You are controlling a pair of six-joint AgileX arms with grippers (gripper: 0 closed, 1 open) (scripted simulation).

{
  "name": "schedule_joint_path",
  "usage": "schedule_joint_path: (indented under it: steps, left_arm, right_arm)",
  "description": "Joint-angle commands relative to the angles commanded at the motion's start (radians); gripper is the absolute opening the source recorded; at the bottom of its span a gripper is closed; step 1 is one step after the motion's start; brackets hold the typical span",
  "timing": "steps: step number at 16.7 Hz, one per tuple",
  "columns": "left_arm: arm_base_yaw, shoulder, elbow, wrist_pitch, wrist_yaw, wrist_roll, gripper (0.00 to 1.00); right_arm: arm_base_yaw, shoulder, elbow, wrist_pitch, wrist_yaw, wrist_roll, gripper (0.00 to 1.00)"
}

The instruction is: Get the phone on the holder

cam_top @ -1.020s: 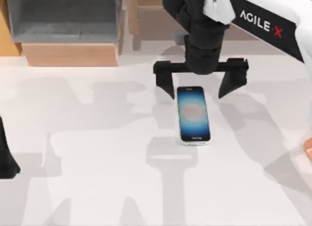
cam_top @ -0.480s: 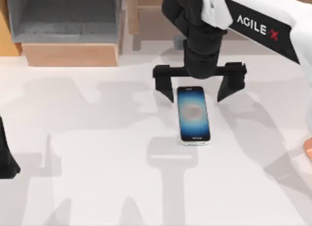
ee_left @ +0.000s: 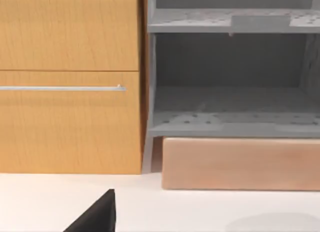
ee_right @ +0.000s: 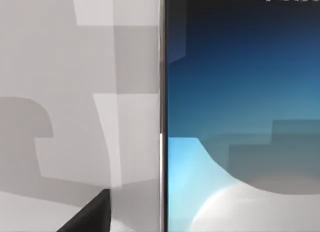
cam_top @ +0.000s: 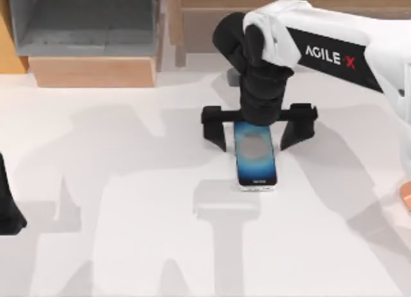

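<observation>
The phone (cam_top: 255, 158) lies flat and screen-up on the white table (cam_top: 128, 246), slightly right of centre in the top view, its long axis running toward the lower edge of the frame. The right gripper (cam_top: 255, 136) hangs directly over the phone's far end, its wrist covering the upper part of the screen. Its 2 black fingers (cam_top: 216, 131) are spread wide, 1 on each side of the phone and clear of its edges, with nothing held between them. The white right arm, lettered AGILE X, reaches in from the upper right of the frame.

In the right wrist view the phone (ee_right: 240, 122) is seen close up: blue screen with a pale patch, black bezel and a thin silvery rim against the table (ee_right: 75, 91), and 1 dark fingertip (ee_right: 92, 214) at the lower left.

The left arm (cam_top: 8, 204) sits parked at the left edge of the top view, low in the frame. Its wrist view faces a wooden cabinet (ee_left: 70, 81) with a thin metal handle, grey shelves (ee_left: 230, 91) and a pale wooden block (ee_left: 240, 164) beneath them; whether its fingers are open or closed cannot be told.
</observation>
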Motion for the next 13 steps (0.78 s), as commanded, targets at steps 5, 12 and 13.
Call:
schedule_joint_path:
  steps: [5,12,13]
  left_arm:
    - [0.000,0.000,0.000,0.000,0.000,0.000,1.00]
    - [0.000,0.000,0.000,0.000,0.000,0.000,1.00]
    - [0.000,0.000,0.000,0.000,0.000,0.000,1.00]
  right_arm:
    - [0.000,0.000,0.000,0.000,0.000,0.000,0.85]
    - [0.000,0.000,0.000,0.000,0.000,0.000,0.32]
    - [0.000,0.000,0.000,0.000,0.000,0.000,0.25]
